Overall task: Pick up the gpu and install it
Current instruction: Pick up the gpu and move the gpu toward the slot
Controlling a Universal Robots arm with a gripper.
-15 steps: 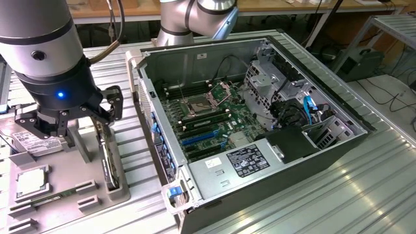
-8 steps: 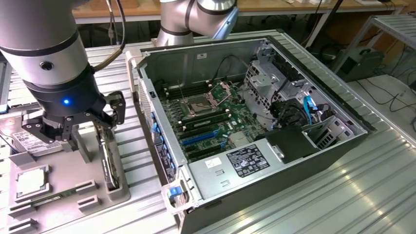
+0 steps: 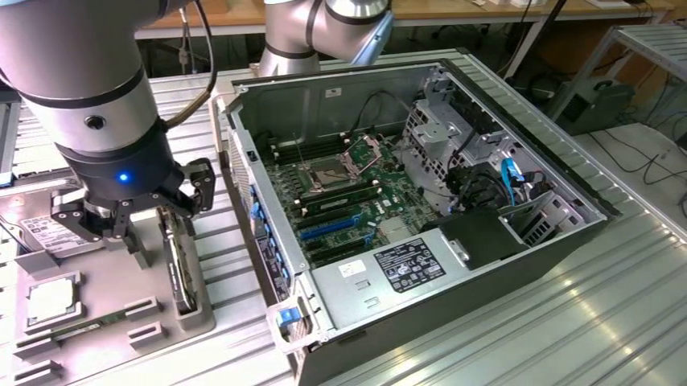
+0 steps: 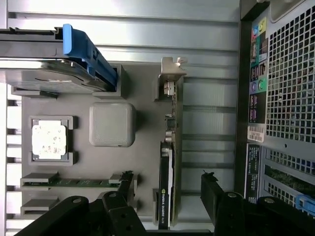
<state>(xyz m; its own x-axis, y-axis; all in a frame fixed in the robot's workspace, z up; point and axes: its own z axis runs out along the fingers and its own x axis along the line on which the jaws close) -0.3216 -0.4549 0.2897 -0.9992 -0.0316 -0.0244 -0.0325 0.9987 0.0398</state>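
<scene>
The gpu [image 4: 170,167] stands on its edge in a slot of the grey fixture tray [image 4: 147,147], its silver end bracket [image 4: 172,73] at one end and the black cooler on one face. In the exterior view the gpu [image 3: 185,277] sits upright on the tray at that view's left, beside the open computer case [image 3: 429,201]. My gripper [image 3: 159,237] hangs low over the card. It is open, with its black fingers [image 4: 125,189] on either side of the gpu and a gap showing on both sides. The gripper [image 4: 167,191] holds nothing.
The tray also carries a hard drive with a blue caddy [image 4: 54,69], a processor chip [image 4: 48,139], a narrow memory stick [image 4: 74,182] and a grey square block [image 4: 112,124]. The case wall [image 4: 280,98] stands close beside the tray. Blue card slots [image 3: 327,229] lie on the motherboard.
</scene>
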